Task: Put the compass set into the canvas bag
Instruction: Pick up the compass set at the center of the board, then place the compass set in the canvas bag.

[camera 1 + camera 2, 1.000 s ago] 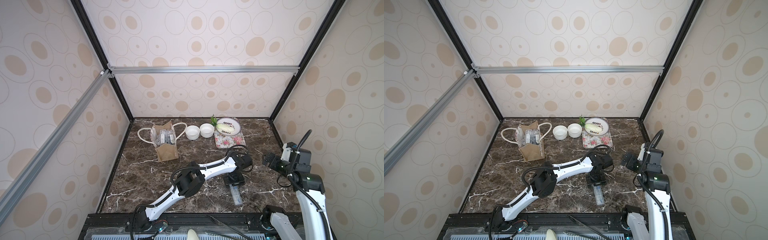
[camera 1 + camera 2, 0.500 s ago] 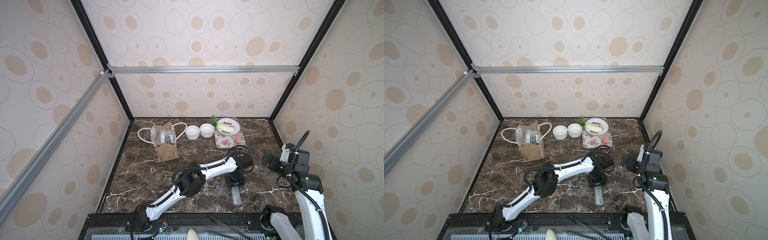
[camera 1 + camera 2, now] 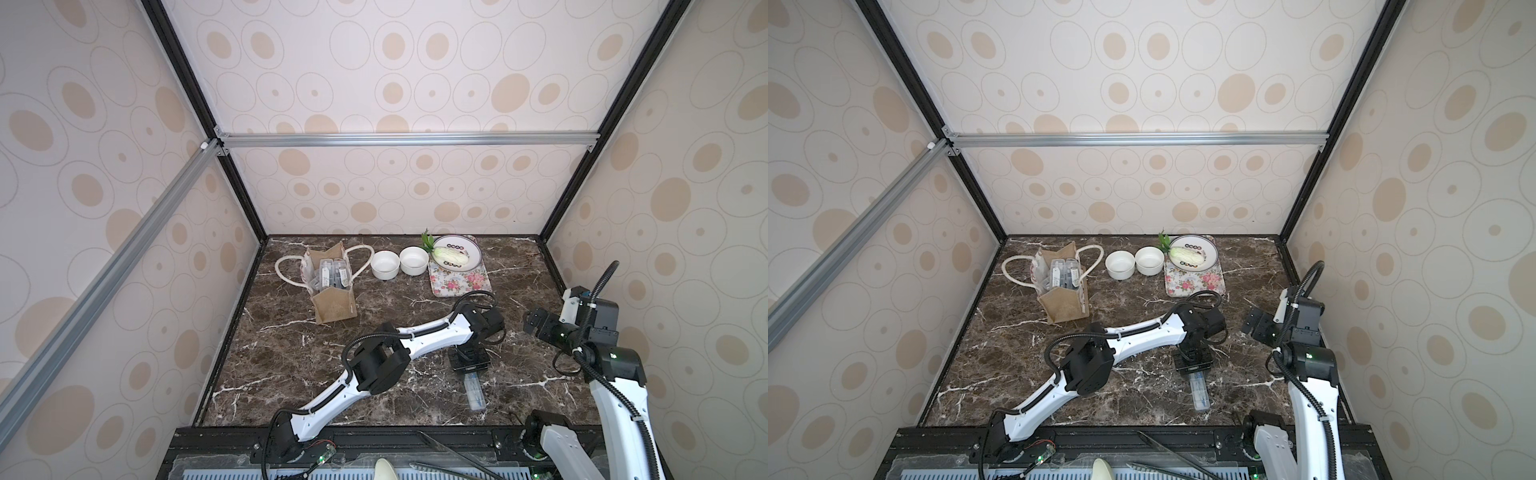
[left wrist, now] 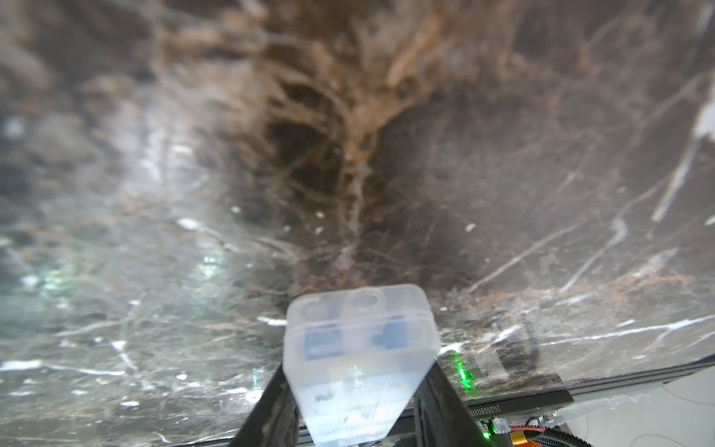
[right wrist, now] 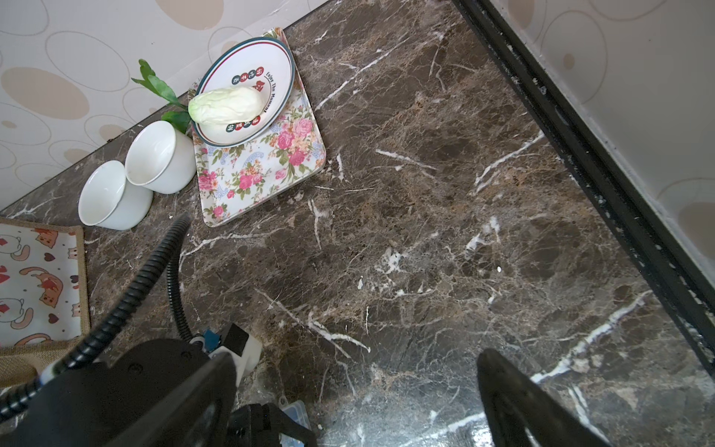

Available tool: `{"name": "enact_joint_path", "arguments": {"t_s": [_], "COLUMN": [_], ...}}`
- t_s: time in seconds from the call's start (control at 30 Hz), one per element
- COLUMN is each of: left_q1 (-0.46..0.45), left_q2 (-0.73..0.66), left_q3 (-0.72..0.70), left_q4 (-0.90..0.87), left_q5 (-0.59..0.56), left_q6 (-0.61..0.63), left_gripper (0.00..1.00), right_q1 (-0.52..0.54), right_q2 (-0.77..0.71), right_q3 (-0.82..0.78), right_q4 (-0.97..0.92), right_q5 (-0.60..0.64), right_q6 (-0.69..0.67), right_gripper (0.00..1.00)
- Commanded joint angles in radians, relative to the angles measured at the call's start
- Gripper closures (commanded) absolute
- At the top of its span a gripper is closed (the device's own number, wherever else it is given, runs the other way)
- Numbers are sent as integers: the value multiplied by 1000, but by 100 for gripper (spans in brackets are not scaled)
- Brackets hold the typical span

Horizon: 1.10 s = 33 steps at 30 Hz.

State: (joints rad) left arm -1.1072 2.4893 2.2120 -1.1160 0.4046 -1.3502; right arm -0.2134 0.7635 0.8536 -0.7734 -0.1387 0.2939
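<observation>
Noted compass set (image 3: 475, 390) as a clear, oblong plastic case with blue parts showing inside, long axis pointing toward the front edge of the marble tabletop (image 3: 291, 374), right of centre. Found clamped at its rear end between the fingers of the left gripper (image 4: 356, 406); unable to tell whether resting on the surface or just clear of it. Noted canvas bag (image 3: 334, 305) well apart at rear left: upright, mouth open, tan front, white cat-print side panel, cream rope handles splayed to both sides, several clear cases (image 3: 330, 272) standing inside.

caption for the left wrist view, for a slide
Left claw shut on the clear compass set case, dark marble table beyond.
</observation>
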Motion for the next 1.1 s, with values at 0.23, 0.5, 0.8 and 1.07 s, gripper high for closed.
{"name": "enact_joint_path", "arguments": {"t_s": [0.23, 0.5, 0.8, 1.07], "left_q1": [78, 163, 259, 401], "left_q2": [-172, -299, -425, -443], "left_q3": [-172, -234, -163, 150], "left_q4": [51, 58, -16, -210], "left_q5": [-180, -326, -495, -618], "left_q6": [7, 93, 201, 346], "left_gripper": [60, 59, 59, 59], "right_q1": [-4, -5, -3, 39], "right_q2": [24, 57, 125, 187], "right_q3": [-18, -31, -38, -26], "right_q4": [16, 27, 54, 81], "right_q5": [-31, -47, -106, -111], "right_q6": [-4, 2, 23, 52], "right_gripper": [1, 2, 5, 7]}}
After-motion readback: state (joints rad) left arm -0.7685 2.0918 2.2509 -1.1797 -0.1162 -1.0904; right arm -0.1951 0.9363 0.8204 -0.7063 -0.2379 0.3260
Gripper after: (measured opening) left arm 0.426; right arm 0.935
